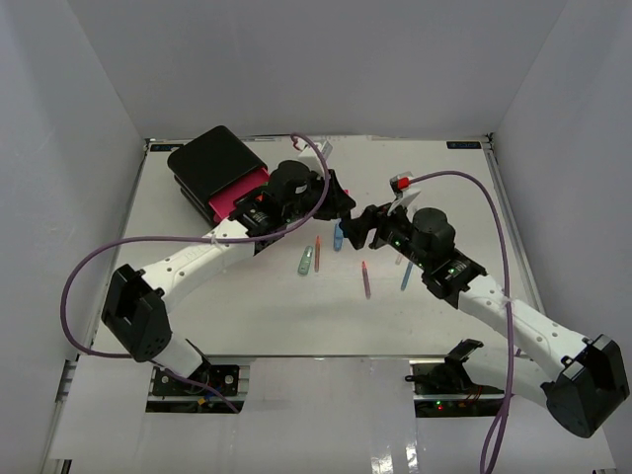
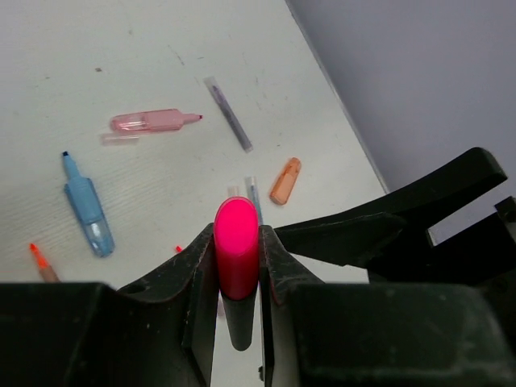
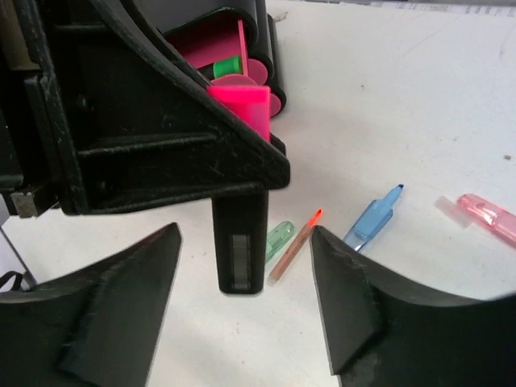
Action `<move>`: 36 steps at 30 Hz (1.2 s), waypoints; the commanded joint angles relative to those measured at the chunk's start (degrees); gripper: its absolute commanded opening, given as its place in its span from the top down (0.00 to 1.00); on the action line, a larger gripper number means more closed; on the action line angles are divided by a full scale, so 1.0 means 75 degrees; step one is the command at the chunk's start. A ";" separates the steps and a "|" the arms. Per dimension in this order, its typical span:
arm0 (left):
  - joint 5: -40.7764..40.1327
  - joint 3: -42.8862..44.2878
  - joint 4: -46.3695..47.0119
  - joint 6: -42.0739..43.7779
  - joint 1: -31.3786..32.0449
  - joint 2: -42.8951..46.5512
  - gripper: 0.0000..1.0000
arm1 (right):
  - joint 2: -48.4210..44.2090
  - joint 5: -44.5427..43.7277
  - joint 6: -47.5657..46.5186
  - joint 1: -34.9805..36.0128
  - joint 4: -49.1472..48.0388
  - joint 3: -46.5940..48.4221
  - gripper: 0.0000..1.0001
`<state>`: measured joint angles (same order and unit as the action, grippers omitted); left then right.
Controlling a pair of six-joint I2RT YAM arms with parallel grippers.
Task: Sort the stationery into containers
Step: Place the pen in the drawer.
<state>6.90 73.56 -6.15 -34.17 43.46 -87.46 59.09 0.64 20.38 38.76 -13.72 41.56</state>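
Note:
My left gripper (image 2: 237, 274) is shut on a black highlighter with a pink cap (image 2: 236, 234) and holds it upright above the table; it shows in the right wrist view (image 3: 239, 234) too. My right gripper (image 3: 242, 322) is open and empty, its jaws either side of the highlighter's lower end, just short of it. In the top view both grippers meet mid-table, left (image 1: 341, 204) and right (image 1: 358, 229). The black box of pink drawers (image 1: 217, 170) stands far left, one drawer (image 3: 205, 44) pulled open with a green-capped item (image 3: 226, 64) inside.
On the table lie a green piece (image 3: 280, 239), an orange pen (image 3: 297, 242), a blue highlighter (image 3: 372, 219), a pink highlighter (image 2: 149, 121), a grey-purple pen (image 2: 228, 124), an orange piece (image 2: 285, 181), a purple pen (image 1: 365, 279) and a blue pen (image 1: 406, 275). White walls enclose the table.

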 commanded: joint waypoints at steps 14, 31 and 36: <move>-0.3169 0.2156 -0.3760 0.6240 -0.1644 0.0025 0.66 | -0.1351 0.0019 -0.1357 0.0058 0.0351 -0.1041 0.05; -0.3733 0.2332 -0.3574 0.7078 -0.2608 -0.0995 0.54 | -0.1375 0.0535 -0.1533 0.0058 0.0879 -0.1171 0.03; -0.3229 0.2473 -0.3387 0.6269 -0.2608 -0.0433 0.35 | -0.0802 0.1132 -0.1990 0.0046 0.0856 -0.0738 0.03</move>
<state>-19.57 89.23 -33.21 16.99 23.75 -96.20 50.89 5.48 8.69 38.76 -6.79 32.93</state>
